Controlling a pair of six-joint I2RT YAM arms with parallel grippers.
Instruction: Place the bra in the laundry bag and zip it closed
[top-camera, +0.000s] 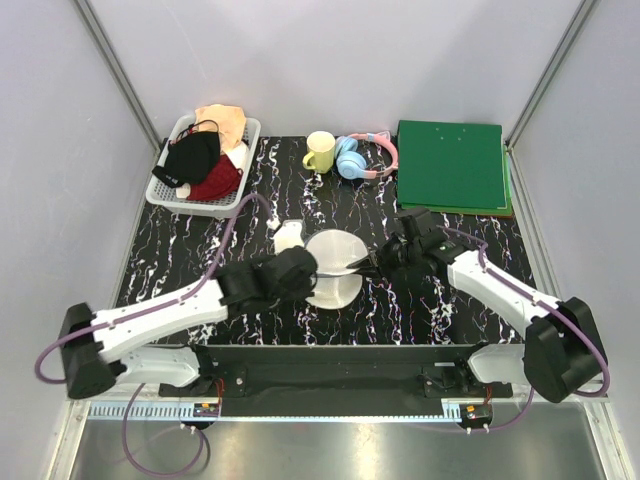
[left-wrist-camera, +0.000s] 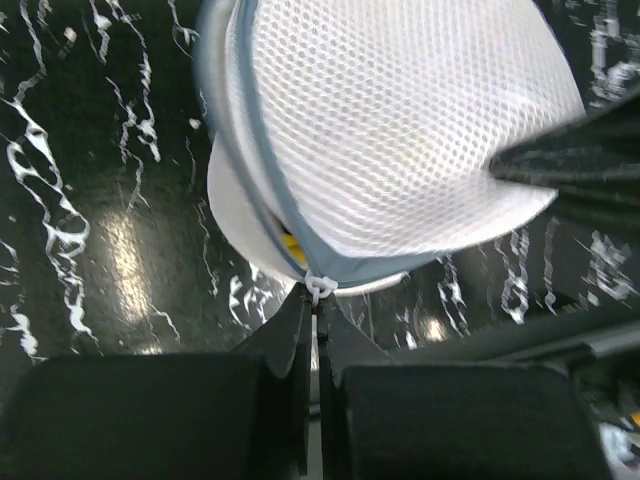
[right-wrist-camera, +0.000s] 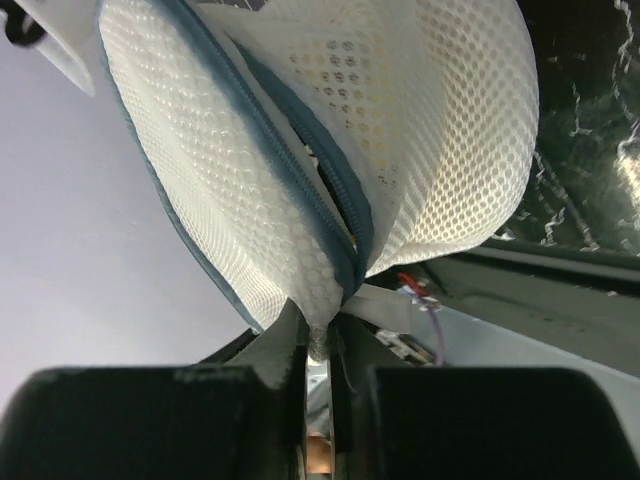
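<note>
Zipping step. Bra (left-wrist-camera: 288, 243) sits inside the bag (left-wrist-camera: 400, 140), yellow showing at the unzipped gap. Left tool (left-wrist-camera: 318, 305) is pinched tight on the zip pull (left-wrist-camera: 318, 286); right tool (right-wrist-camera: 320, 340) clamps the bag's rim. Next, I judge: draw the pull round the rim, with the right tool bracing.

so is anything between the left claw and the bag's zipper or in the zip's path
Nothing visible. The left claw is shut on the zipper pull of the laundry bag; the right claw pinches its rim. A sliver of the yellow bra shows inside the open gap.
</note>
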